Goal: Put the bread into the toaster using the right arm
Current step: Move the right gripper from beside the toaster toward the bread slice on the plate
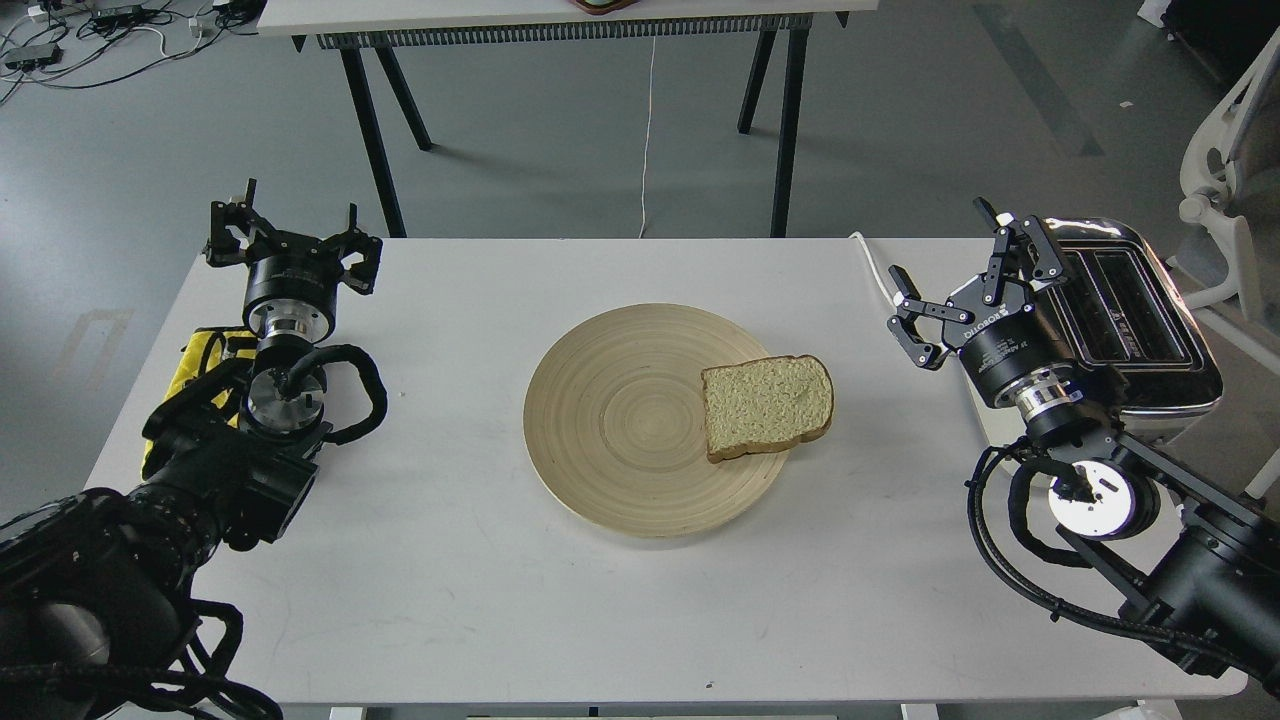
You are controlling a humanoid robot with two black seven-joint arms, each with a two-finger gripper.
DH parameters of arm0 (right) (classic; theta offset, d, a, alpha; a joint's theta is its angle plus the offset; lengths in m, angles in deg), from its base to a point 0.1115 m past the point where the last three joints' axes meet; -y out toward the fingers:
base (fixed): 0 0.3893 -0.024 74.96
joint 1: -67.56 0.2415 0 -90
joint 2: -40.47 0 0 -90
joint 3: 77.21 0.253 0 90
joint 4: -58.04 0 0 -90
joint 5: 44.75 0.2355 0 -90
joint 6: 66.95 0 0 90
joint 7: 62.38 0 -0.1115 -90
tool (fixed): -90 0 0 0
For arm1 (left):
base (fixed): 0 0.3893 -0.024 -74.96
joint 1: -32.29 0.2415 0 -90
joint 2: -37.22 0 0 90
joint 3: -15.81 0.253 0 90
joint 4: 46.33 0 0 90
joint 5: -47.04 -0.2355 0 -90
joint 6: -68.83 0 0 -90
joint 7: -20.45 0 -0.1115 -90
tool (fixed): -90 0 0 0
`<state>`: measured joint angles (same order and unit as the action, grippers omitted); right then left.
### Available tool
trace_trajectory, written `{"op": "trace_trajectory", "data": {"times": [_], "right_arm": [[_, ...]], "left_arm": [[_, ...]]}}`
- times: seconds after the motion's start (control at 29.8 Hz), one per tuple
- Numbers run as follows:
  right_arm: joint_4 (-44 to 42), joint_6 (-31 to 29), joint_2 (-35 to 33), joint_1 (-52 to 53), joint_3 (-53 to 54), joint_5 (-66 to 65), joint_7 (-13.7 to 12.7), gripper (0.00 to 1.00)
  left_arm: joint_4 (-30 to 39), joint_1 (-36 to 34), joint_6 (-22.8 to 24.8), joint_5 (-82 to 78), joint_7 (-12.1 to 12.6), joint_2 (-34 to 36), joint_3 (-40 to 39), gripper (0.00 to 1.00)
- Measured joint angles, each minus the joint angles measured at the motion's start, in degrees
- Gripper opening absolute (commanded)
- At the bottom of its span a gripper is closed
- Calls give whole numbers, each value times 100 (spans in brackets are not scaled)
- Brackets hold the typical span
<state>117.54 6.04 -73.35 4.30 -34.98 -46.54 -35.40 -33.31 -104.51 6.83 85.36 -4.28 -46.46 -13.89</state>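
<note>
A square slice of tan bread (767, 405) lies on the right side of a round wooden plate (620, 420) at the middle of the white table, overhanging the plate's right rim a little. The toaster (1130, 310), chrome-topped with two empty slots, stands at the table's right edge. My right gripper (945, 275) hovers open just left of the toaster, to the right of the bread and apart from it, nothing between its fingers. My left gripper (295, 225) stands open at the far left, empty.
A yellow cloth (200, 365) lies under my left arm. The toaster's white cord (872, 262) runs off the table's back edge. Behind the table stands another table with black legs (370, 120); a white chair (1225, 190) is at the right.
</note>
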Motion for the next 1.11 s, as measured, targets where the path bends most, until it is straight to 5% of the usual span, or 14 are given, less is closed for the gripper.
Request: {"op": "trace_trajectory", "data": {"times": [0.37, 0.7, 0.91, 1.11], "right_arm": [[29, 219, 0, 35, -152, -108, 9, 100], [501, 2631, -14, 248, -456, -2053, -17, 100], [645, 4088, -33, 285, -956, -4125, -619, 99], [393, 4491, -30, 265, -1626, -5314, -1100, 98]], "left_arm": [[2, -1, 0, 0, 7, 0, 0, 100], [3, -1, 0, 0, 0, 0, 0, 100], [3, 2, 0, 0, -1, 0, 0, 100], [3, 3, 0, 0, 1, 0, 0, 100]]}}
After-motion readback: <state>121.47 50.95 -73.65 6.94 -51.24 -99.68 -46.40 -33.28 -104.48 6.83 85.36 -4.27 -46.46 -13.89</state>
